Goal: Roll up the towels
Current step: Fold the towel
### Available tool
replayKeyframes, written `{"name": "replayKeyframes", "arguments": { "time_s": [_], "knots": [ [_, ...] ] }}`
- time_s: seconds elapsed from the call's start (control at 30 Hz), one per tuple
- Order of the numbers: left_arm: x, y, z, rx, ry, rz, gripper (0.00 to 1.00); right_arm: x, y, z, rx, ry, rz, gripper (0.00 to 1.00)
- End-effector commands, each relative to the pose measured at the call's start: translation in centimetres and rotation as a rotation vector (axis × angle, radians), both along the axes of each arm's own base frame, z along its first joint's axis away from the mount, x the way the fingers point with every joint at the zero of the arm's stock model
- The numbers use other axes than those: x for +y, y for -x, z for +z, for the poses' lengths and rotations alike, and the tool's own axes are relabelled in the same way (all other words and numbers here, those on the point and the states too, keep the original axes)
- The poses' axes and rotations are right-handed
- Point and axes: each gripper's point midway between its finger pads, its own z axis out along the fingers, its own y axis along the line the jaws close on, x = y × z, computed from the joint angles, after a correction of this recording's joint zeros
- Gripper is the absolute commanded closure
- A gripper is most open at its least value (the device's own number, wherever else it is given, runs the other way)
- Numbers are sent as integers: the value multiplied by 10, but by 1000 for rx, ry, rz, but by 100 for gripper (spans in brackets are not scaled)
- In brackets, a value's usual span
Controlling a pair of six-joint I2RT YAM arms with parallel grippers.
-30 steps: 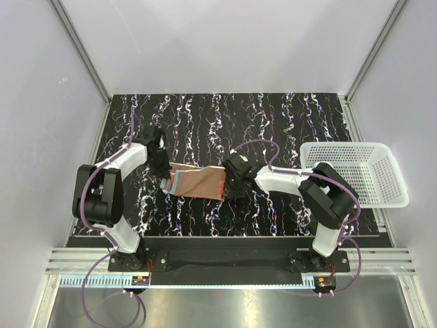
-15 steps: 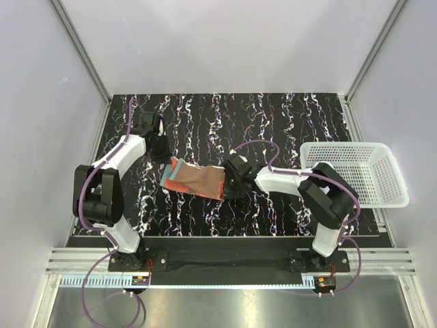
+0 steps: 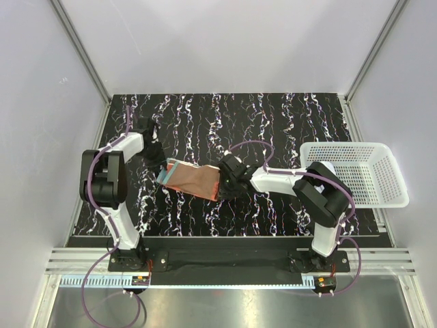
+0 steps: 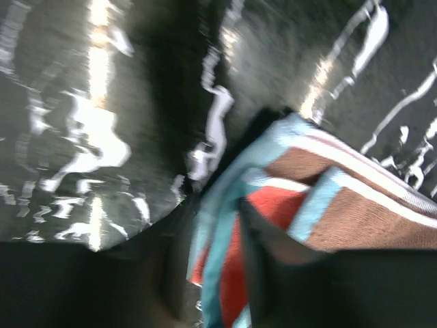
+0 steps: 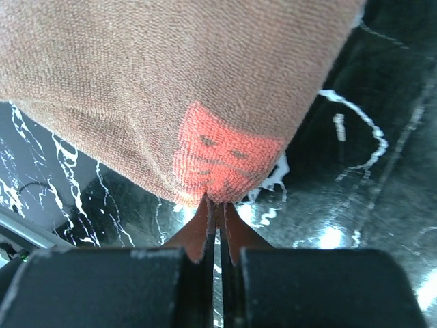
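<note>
Nearest me, my right tool (image 5: 217, 208) is pinched fully closed on a corner of the orange terry towel with the brownish reverse (image 3: 192, 180), and a small orange fold bunches at the fingertips. The towel lies stretched across the black, white-veined desk (image 3: 273, 123), a little left of its middle and slightly closer to the near edge than the far one. I cannot tell whether its belly rests on the desk. At the towel's left end, my left tool (image 3: 158, 164) has the teal-bordered hem between its fingers, which look parted. That view is too blurred for me to say whether it grips the hem or only straddles it. I judge the cloth light, limp and grippy. It will sag and fold wherever it is unsupported, so a pinch near a corner or along the hem should hold best, and the two ends need even tension for a straight roll. The white perforated plastic basket (image 3: 369, 174) sits against the right edge, well apart from the towel. Beyond the towel, the far half of the desk offers plenty of bare surface to roll toward, up to the far edge where the enclosure walls rise.
</note>
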Motion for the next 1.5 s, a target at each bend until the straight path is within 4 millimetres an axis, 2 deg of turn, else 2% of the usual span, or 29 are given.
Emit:
{"name": "replayKeyframes", "arguments": {
  "time_s": [0.0, 0.1, 0.23, 0.33, 0.4, 0.5, 0.6, 0.8, 0.93, 0.97, 1.0, 1.07, 1.1, 1.17, 1.27, 1.47],
  "knots": [
    [11, -19, 17, -77, -37, 24, 50, -8, 19, -25, 60, 89, 23, 98],
    [12, -23, 37, -146, -44, 29, 44, -8, 18, -25, 61, 97, 21, 92],
    [10, -22, 66, -243, -65, 27, 53, -10, 20, -27, 65, 107, 21, 87],
    [-1, -23, 81, -310, -79, -12, 55, -13, 21, -30, 68, 121, 21, 86],
    [-19, -25, 88, -350, -37, -71, 55, -13, 21, -30, 68, 119, 19, 85],
    [-36, -23, 84, -334, 10, -128, 55, -14, 22, -31, 71, 124, 19, 85],
    [-42, -21, 62, -251, 20, -149, 56, -14, 22, -32, 73, 124, 20, 85],
    [-45, -18, 40, -166, 28, -159, 56, -13, 22, -32, 71, 125, 25, 85],
    [-48, -15, 32, -139, 41, -169, 57, -13, 22, -32, 73, 122, 24, 86],
    [-50, -15, 32, -139, 47, -175, 59, -14, 22, -32, 73, 123, 25, 86],
    [-51, -15, 31, -136, 48, -178, 69, -14, 23, -33, 74, 124, 27, 86],
    [-52, -14, 30, -134, 54, -185, 76, -14, 23, -33, 75, 125, 25, 87],
    [-54, -14, 30, -135, 63, -191, 88, -16, 23, -34, 76, 128, 23, 86],
    [-56, -12, 29, -129, 69, -198, 100, -15, 23, -34, 76, 128, 27, 87],
    [-49, -14, 33, -152, 28, -185, 100, -16, 24, -33, 75, 130, 29, 87],
    [-28, -20, 56, -242, -74, -128, 100, -23, 28, -36, 82, 148, 26, 87]
  ]
}}
